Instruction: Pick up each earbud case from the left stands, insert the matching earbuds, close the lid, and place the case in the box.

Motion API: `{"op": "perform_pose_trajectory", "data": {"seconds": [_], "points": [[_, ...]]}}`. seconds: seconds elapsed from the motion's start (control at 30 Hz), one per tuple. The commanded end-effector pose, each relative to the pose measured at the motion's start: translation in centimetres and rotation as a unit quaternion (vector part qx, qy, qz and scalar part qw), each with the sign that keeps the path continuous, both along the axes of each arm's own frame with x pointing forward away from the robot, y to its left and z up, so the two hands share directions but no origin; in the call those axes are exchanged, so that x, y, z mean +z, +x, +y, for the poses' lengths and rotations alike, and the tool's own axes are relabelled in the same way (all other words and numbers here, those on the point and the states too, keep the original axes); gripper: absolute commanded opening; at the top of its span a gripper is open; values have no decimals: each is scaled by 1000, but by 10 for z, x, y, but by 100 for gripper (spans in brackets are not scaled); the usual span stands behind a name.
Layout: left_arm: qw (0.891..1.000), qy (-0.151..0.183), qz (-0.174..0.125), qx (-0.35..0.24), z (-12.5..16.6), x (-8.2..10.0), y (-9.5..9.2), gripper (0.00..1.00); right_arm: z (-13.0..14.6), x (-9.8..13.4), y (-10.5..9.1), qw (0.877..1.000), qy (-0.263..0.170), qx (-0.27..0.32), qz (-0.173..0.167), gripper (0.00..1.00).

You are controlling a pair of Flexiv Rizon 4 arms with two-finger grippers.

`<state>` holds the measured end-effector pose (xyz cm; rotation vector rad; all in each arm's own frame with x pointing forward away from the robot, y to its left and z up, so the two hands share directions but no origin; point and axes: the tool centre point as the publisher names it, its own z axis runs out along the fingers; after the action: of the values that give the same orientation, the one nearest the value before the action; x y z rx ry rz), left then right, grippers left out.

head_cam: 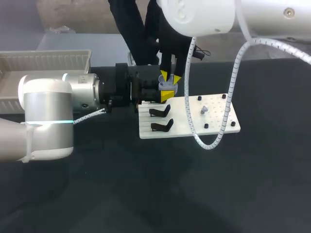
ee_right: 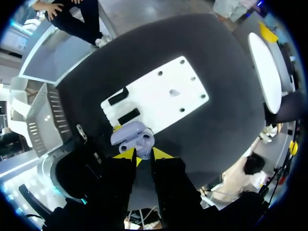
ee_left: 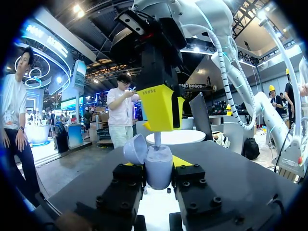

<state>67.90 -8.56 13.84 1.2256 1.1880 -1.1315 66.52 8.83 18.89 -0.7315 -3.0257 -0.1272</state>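
Above the board [head_cam: 214, 119] — left pincer [ee_left: 155, 166] snug around open earbud case [ee_right: 131, 133]

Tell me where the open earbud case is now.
Head view, centre: the earbud case sits in the left gripper over the white board's left rear corner, under the right gripper holding an earbud.

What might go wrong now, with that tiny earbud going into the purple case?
The earbud in the right gripper might go in crooked, miss the case and drop. The case is held only by the left gripper, so a push from above may make it slip. Its open lid, close beside the right gripper, might get knocked.
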Motion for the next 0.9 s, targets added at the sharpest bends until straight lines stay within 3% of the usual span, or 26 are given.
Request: {"op": "perform_pose_trajectory", "data": {"seconds": [0.03,0.9], "points": [[1000,-3,-3,3,0,-1,-1,0,2,-1,3,1000,-3,0,2,0],[1000,-3,-3,3,0,-1,-1,0,-1,-13,6,1000,-10,4,10,0]]}}
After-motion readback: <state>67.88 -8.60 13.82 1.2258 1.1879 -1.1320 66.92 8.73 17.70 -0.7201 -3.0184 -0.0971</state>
